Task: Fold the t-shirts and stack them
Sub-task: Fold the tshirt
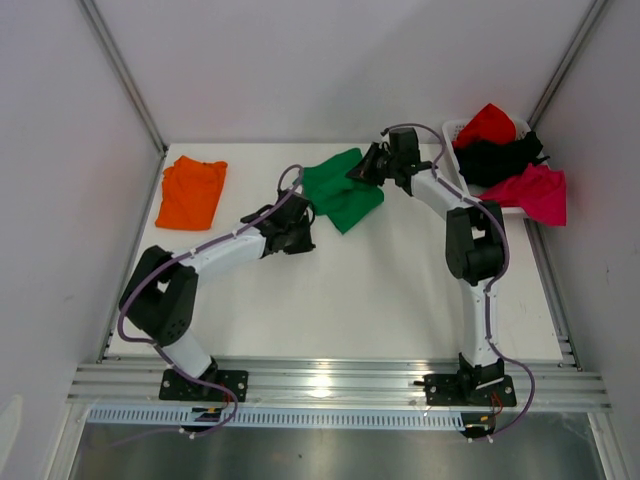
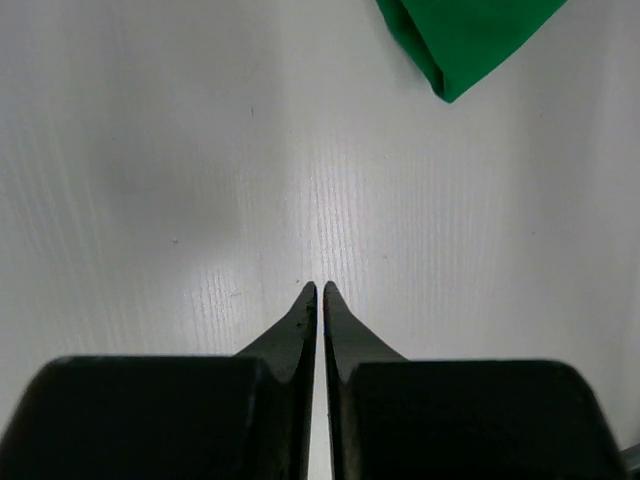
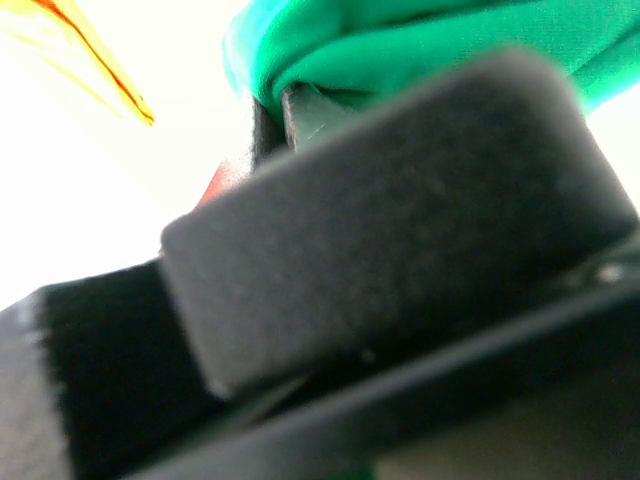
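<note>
So the green shirt [image 1: 340, 190] is sitting roughly mid-table, toward the back, partly folded and a bit rumpled. The right gripper [image 1: 362, 172] is clamped down on its far right edge, and on the right wrist cam you can see green cloth bunched up right at the fingertips, though that view is pretty blurry. The left gripper [image 2: 320, 291] is squeezed closed with nothing in it, fingers basically touching each other, just over bare table [image 1: 380, 290] beside the shirt's near left side. Its own cam only catches a folded green corner up in the top right, clear of the fingers. The orange shirt [image 1: 192, 192] is folded and lying flat off in the back left corner, well apart from both arms. Over on the right there's a white basket [image 1: 451, 130] with a red shirt [image 1: 487, 124], a black shirt [image 1: 500, 158] and a magenta shirt [image 1: 535, 193] piled in, the magenta one spilling over the near edge.
</note>
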Controlling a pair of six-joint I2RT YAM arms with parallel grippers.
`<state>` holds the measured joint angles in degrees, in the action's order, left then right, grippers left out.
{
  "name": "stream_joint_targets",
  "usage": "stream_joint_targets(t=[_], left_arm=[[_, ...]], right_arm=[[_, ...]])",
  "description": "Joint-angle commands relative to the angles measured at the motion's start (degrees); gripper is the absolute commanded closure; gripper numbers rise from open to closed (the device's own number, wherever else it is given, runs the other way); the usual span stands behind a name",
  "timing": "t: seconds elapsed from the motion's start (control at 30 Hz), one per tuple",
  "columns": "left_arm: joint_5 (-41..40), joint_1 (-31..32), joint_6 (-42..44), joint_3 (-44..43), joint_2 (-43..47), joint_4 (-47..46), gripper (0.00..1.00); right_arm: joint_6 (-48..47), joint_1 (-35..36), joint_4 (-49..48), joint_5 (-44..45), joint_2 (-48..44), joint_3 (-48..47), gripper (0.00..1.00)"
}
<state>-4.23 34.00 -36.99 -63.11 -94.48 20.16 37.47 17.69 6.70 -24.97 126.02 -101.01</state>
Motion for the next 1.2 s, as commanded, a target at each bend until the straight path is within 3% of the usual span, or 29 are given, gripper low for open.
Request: stream_joint_targets(t=[0.0, 0.33, 0.63, 1.17], left_arm=[[0.5, -0.2, 0.9, -1.8, 0.4, -0.5, 0.95], [1.2, -0.2, 0.9, -0.5, -0.8, -1.4, 0.95], [3.1, -0.2, 0.3, -0.4, -3.8, -2.2, 0.96], [3.8, -0.2, 0.7, 0.6, -3.6, -2.4, 0.97]], right_arm=[[0.1, -1.0, 0.6, -0.8, 3.1, -7.4, 1.0], [2.6, -1.7, 2.2, -2.7, 7.6, -17.1, 1.0], [3.0, -1.8, 0.9, -3.6, 6.4, -16.8, 1.0], [8.5, -2.7, 3.5, -6.4, 21.4, -38.5, 1.0]])
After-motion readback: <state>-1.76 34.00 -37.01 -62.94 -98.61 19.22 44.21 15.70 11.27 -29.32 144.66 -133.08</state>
